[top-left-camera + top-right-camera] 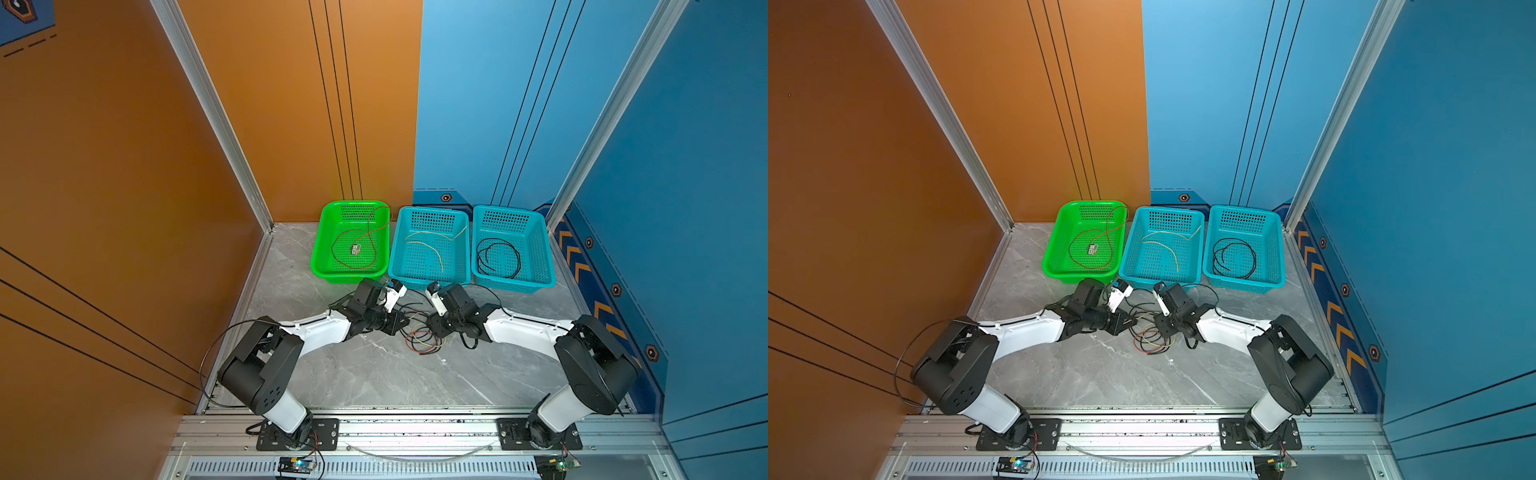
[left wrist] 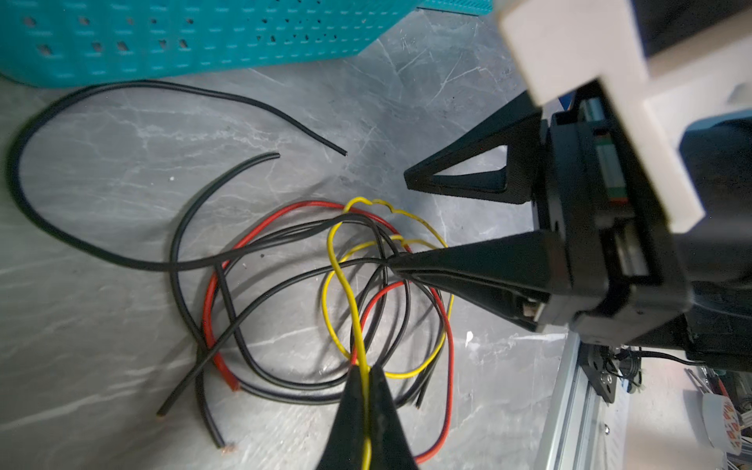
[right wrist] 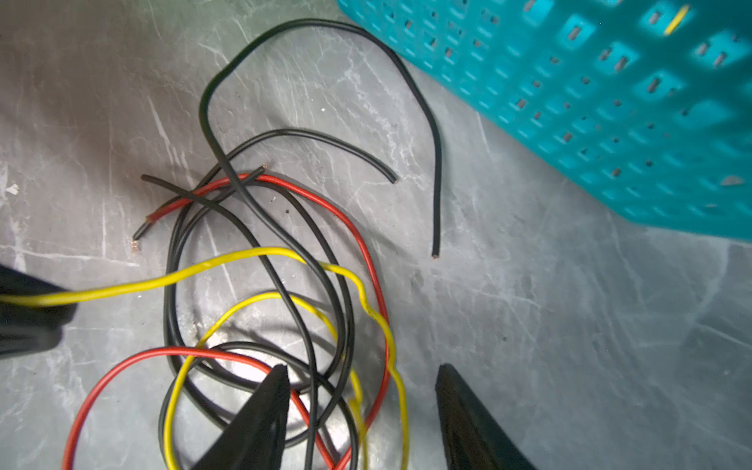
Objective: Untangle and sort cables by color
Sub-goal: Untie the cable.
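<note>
A tangle of red, yellow and black cables [image 1: 424,340] [image 1: 1152,338] lies on the marble table between both arms. My left gripper [image 2: 368,368] is shut on a yellow cable [image 2: 337,268], which runs between its pressed fingers; in the right wrist view this cable [image 3: 195,270] stretches from the left gripper [image 3: 28,309] across the pile. My right gripper [image 3: 362,368] stands open over the tangle's other side, holding nothing. One of its fingers [image 2: 468,256] touches the black cables [image 2: 228,260]. Red loops [image 3: 358,244] lie under the yellow one.
Three baskets stand behind the tangle. The green basket [image 1: 320,249] holds a red cable [image 1: 353,266], the middle teal basket [image 1: 432,214] a yellow cable [image 1: 432,245], the right teal basket [image 1: 544,249] a black cable [image 1: 498,257]. Walls enclose the table's sides.
</note>
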Available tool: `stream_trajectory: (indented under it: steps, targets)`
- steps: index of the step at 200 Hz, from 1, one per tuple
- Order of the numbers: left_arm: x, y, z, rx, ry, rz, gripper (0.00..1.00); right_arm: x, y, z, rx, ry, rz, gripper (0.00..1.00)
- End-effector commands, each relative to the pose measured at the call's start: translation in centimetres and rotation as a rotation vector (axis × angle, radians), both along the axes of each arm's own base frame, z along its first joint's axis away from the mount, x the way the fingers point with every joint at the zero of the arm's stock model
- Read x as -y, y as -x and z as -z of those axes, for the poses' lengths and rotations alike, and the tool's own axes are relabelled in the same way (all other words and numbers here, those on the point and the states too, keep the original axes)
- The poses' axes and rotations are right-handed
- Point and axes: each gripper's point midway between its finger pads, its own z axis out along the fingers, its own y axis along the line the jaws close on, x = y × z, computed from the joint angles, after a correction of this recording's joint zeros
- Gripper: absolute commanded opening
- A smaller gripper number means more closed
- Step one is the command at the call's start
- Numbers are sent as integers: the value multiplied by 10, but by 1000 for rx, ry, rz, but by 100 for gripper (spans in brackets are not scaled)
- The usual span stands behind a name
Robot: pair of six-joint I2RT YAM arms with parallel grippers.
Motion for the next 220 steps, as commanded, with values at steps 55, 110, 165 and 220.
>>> stream_trajectory:
  steps: [55,110,165,220]
  targets:
    - [13,9,-30,27,65,63,0,-10,-6,1,14,-7,3,57]
    - [23,34,-87,51,220,161,0,-11,-7,19,-9,10,7,57]
    - [8,58,-164,168,303,182,0,-9,-4,40,-52,24,19,55]
    - [-27,71,-224,295,302,136,0,-6,3,52,-77,16,34,54]
